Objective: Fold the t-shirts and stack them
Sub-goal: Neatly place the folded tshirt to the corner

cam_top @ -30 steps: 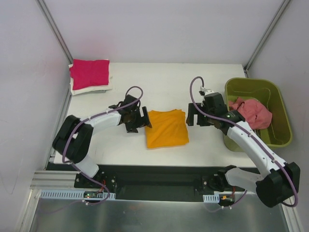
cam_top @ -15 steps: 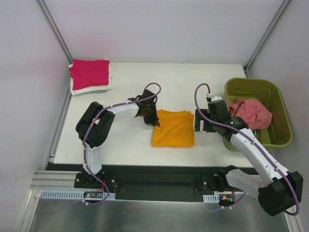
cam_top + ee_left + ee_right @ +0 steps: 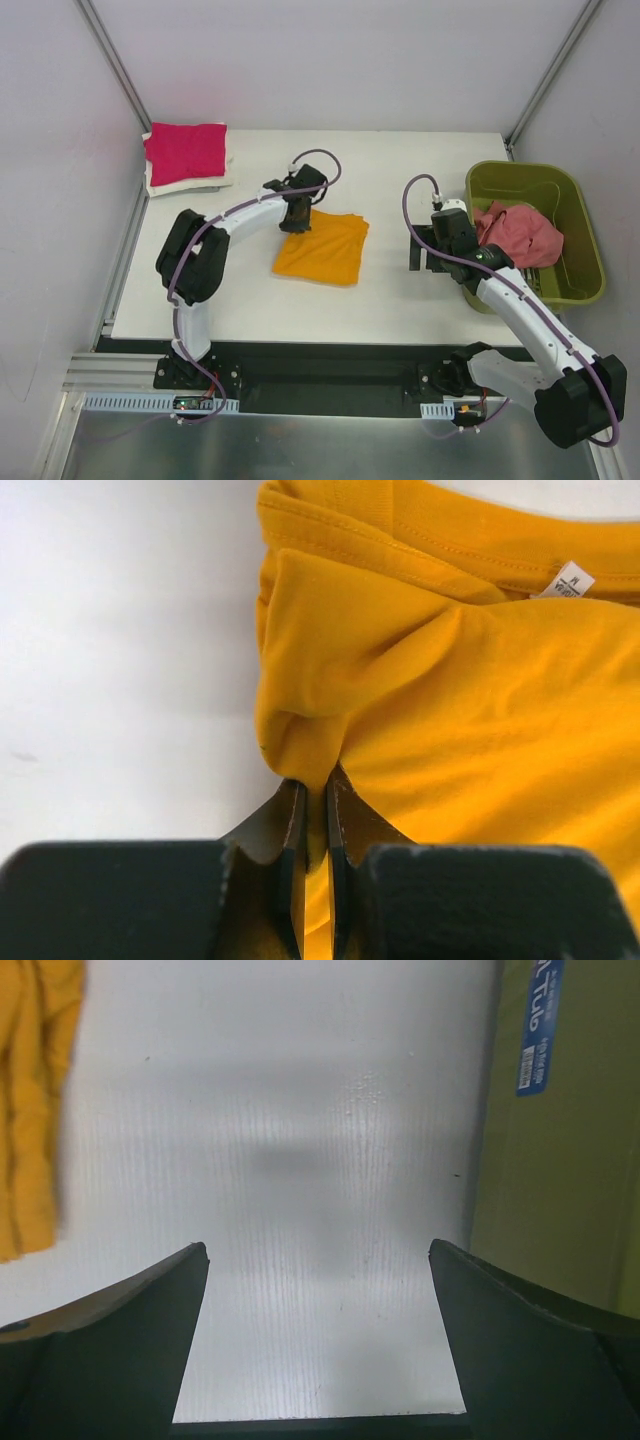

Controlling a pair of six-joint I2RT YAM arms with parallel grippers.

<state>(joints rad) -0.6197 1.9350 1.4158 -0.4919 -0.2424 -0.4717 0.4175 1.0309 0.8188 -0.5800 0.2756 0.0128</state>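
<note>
A folded orange-yellow t-shirt (image 3: pixel 322 250) lies mid-table, skewed. My left gripper (image 3: pixel 297 217) is shut on its upper-left corner; in the left wrist view the cloth (image 3: pixel 440 680) bunches into the closed jaws (image 3: pixel 314 785), with the neck label (image 3: pixel 568 581) at the top right. A folded magenta t-shirt (image 3: pixel 186 152) rests on a folded white one (image 3: pixel 160 184) at the far left corner. A crumpled salmon-pink t-shirt (image 3: pixel 520 233) sits in the bin. My right gripper (image 3: pixel 422 248) hangs open over bare table (image 3: pixel 318 1250), between the orange-yellow shirt (image 3: pixel 35 1100) and the bin.
An olive-green plastic bin (image 3: pixel 582 225) stands at the table's right edge; its wall (image 3: pixel 570 1160) shows close by in the right wrist view. White walls and metal posts enclose the back and sides.
My left gripper went from open beside the orange-yellow shirt to shut on its corner, then dragged it left and skewed it. The right gripper backed slightly right and stayed open.
</note>
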